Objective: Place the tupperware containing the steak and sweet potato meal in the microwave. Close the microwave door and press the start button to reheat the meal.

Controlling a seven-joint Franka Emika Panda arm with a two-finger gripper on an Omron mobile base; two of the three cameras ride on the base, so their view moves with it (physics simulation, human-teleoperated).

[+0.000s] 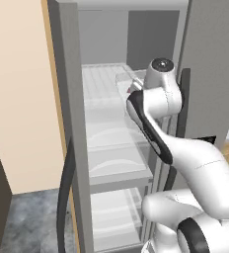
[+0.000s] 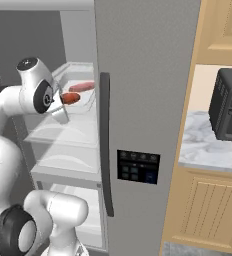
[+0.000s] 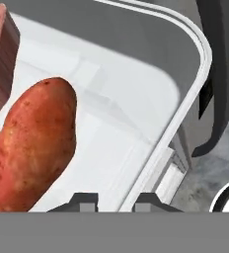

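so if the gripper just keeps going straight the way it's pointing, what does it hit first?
Most likely the tupperware: its rim runs up between the fingertips of the gripper, so the jaws straddle that edge. Further along lie the tray floor and the sweet potato to one side. Depth is hard to judge.
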